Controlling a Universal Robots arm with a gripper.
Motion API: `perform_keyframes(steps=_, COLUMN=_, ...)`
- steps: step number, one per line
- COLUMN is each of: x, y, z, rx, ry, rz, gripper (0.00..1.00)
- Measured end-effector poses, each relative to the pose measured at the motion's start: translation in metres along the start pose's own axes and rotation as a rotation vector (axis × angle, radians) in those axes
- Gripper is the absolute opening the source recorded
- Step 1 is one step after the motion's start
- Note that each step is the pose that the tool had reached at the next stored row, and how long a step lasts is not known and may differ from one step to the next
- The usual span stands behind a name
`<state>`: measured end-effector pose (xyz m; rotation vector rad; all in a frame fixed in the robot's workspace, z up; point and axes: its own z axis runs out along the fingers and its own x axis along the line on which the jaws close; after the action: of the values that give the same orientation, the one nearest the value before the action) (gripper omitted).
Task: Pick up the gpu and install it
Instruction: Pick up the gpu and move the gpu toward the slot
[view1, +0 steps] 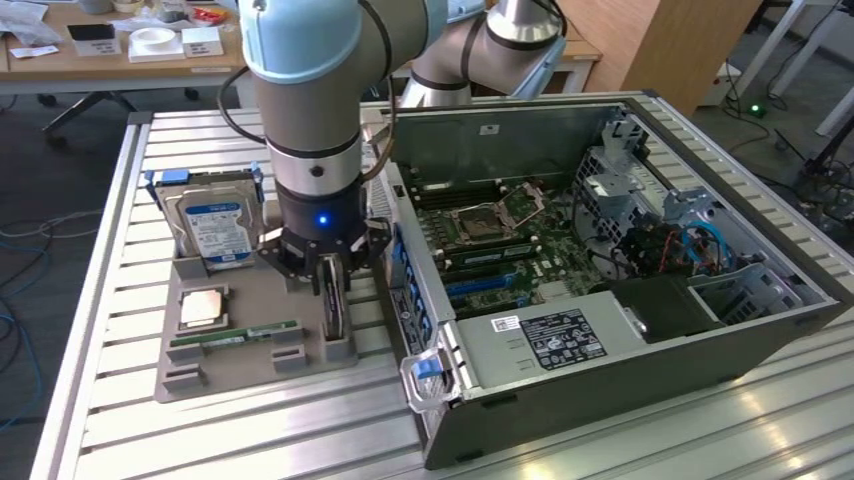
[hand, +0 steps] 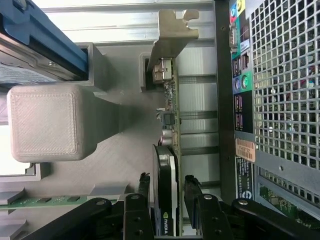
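The gpu (view1: 332, 318) stands on edge in a slot of the grey holder tray (view1: 247, 368), beside the open computer case (view1: 627, 350). In the wrist view the gpu (hand: 167, 145) appears edge-on, green board and black heatsink face, with its silver end bracket (hand: 172, 40) at the far end. My gripper (view1: 330, 298) has come down over it from above. The gripper (hand: 167, 187) is open, one black finger on each side of the card. A narrow gap shows at the finger (hand: 192, 187) on the case side.
A blue-labelled hard drive (view1: 218, 230), a CPU (view1: 203, 307) and a RAM stick (view1: 234, 335) share the tray. The motherboard (view1: 494, 230) lies exposed with blue slots (view1: 481, 285). The case's rear panel (hand: 285, 100) stands close beside the gpu. A grey tray post (hand: 47, 122) rises nearby.
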<state>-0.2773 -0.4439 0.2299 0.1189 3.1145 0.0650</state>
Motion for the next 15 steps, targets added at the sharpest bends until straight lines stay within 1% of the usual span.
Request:
perform_keyframes(steps=3, x=0.0009, y=0.0005, z=0.0019, rx=0.0000, ry=0.0002, rz=0.000, gripper=0.42)
perform_keyframes(steps=7, x=0.0023, y=0.0016, z=0.0021, rx=0.0000, ry=0.0001, rz=0.000, gripper=0.42)
perform_keyframes(steps=15, x=0.0014, y=0.0018, z=0.0024, rx=0.0000, ry=0.0000, rz=0.000, gripper=0.42)
